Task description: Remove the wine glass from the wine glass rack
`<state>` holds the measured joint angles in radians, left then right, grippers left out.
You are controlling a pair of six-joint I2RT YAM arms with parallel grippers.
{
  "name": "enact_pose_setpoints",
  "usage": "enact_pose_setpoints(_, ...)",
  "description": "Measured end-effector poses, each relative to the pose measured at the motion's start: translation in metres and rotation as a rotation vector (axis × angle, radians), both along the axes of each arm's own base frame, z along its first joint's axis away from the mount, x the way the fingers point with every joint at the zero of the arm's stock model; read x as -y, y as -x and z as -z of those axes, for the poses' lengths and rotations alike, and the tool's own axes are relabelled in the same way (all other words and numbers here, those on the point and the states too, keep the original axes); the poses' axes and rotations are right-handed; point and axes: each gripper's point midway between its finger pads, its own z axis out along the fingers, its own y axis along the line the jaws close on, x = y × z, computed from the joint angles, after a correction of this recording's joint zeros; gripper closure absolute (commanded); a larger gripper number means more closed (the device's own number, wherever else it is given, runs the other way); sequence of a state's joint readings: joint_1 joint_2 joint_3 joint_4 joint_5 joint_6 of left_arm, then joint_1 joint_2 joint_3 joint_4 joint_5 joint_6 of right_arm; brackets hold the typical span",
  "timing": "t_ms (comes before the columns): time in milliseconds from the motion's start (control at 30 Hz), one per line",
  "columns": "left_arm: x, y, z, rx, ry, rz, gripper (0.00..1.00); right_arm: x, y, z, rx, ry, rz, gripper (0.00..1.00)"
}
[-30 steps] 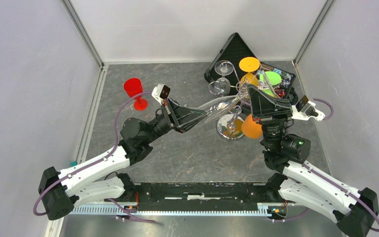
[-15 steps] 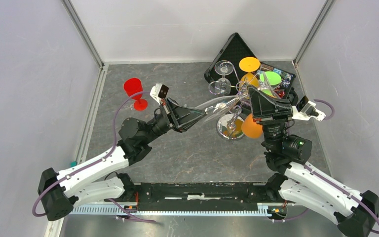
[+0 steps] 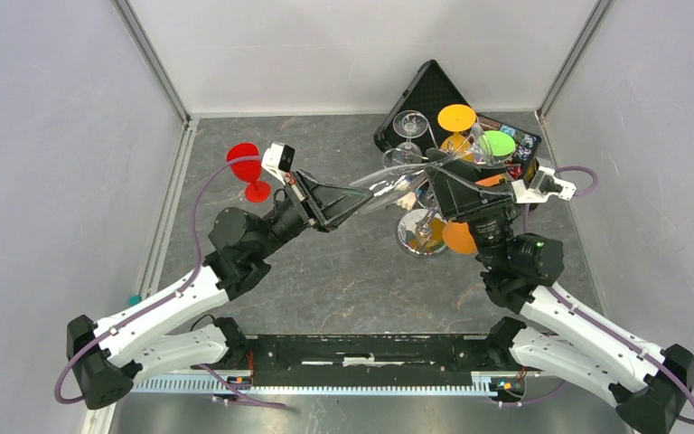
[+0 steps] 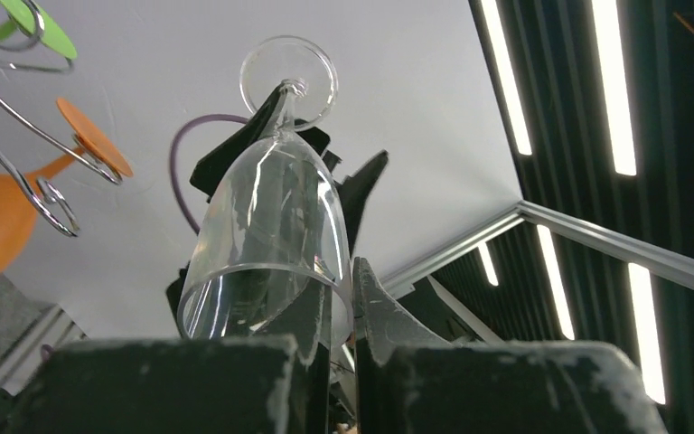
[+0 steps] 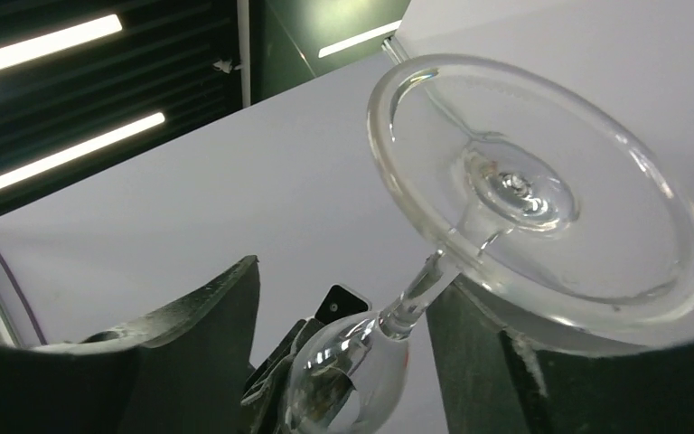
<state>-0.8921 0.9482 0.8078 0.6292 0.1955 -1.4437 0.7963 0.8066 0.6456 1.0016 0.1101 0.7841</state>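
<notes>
Clear glass (image 4: 271, 226) pinched by its rim in my left gripper (image 4: 339, 303), my right gripper (image 5: 343, 289) spread apart around its stem, rack (image 3: 420, 237) just to the right

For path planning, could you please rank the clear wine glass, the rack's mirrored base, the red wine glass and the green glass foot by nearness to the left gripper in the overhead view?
1. clear wine glass: gripped by the left gripper.
2. rack's mirrored base: to its right.
3. red wine glass: to its left.
4. green glass foot: far right.
</notes>
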Motion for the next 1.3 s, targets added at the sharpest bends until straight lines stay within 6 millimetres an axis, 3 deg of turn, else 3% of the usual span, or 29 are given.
enact_pose_setpoints(167, -0.004, -0.005, -0.008, 0.053, -0.046, -0.073, 0.98, -0.006, 0.001, -0.001, -0.003, 0.033, -0.020, 0.16)
enact_pose_setpoints(500, -0.033, 0.000, -0.060, 0.233, -0.096, -0.237, 0.98, -0.018, -0.005, 0.013, -0.055, 0.105, -0.037, 0.08)
enact_pose_setpoints(767, -0.071, -0.025, -0.064, 0.292, -0.291, -0.528, 0.98, -0.022, -0.004, 0.020, -0.069, 0.143, -0.046, 0.08)
enact_pose_setpoints(933, -0.103, -0.053, -0.027, 0.244, -0.518, -0.740, 0.98, -0.012, 0.003, 0.016, -0.044, 0.154, -0.019, 0.08)
enact_pose_setpoints(1067, -0.131, -0.084, 0.034, 0.163, -0.874, -0.903, 0.98, -0.001, 0.007, 0.012, -0.028, 0.161, 0.023, 0.09)
enact_pose_setpoints(1300, -0.150, -0.115, 0.092, 0.076, -1.290, -0.937, 0.98, 0.005, 0.005, 0.016, -0.050, 0.179, 0.059, 0.09)
